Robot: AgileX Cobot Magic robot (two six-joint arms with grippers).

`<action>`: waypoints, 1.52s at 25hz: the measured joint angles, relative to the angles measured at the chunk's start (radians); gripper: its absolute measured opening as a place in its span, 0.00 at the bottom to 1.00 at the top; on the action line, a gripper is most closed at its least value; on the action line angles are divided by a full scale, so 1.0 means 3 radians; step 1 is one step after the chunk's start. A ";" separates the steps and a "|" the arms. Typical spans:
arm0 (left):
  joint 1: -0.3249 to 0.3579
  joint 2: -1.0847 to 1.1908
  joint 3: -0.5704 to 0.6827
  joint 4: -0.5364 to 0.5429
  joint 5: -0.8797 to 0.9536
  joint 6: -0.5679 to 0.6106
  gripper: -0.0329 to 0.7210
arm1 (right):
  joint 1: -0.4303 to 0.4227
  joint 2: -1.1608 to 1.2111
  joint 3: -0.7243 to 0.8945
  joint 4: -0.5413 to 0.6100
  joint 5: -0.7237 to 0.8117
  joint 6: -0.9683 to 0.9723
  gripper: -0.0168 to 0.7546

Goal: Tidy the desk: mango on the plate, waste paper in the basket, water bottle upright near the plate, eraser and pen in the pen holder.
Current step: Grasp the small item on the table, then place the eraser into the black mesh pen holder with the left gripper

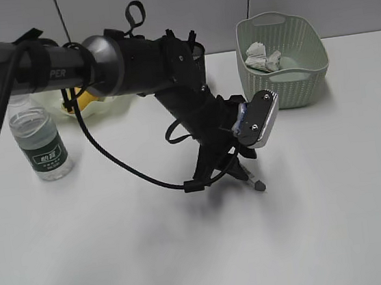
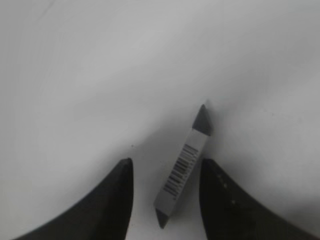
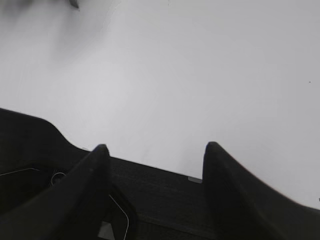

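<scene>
Left wrist view, nearest of all, showed the left claw with its two dark fingers parted and a slim grey eraser lying slantwise on the white surface between them; it bore a barcode and dark wedge tips, and whether either finger touched it I could not tell. Right wrist view showed the right claw also parted, nothing between its fingers, hanging over a dark base with bare surface beyond. From the exterior view, the left arm reached in from the left edge and bent down near the middle of the surface, its claw low over the eraser, whose dark tip poked out beside it. Farther left, the water bottle stood upright with its green label facing the camera. Behind it, mostly hidden by the arm, lay the pale green plate with a bit of the yellow mango showing. At the back right sat the basket, with the waste paper inside it.
</scene>
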 joint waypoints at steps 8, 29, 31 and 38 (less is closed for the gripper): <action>0.0000 0.0074 0.0000 -0.0015 0.0000 0.0000 0.49 | 0.0000 0.0000 0.0000 0.0000 -0.0003 0.0000 0.61; 0.0535 -0.0911 0.0003 -0.1453 -0.1248 -0.0590 0.16 | 0.0000 0.0000 0.0000 0.0000 -0.0004 0.0000 0.57; 0.0722 -0.0937 0.0003 -0.2050 -0.1441 -0.0611 0.16 | 0.0000 0.0000 0.0000 0.0000 -0.0004 0.0002 0.57; 0.1127 -0.0852 0.0003 -0.2988 -0.1370 -0.0629 0.16 | 0.0000 0.0000 0.0000 0.0000 -0.0007 0.0002 0.57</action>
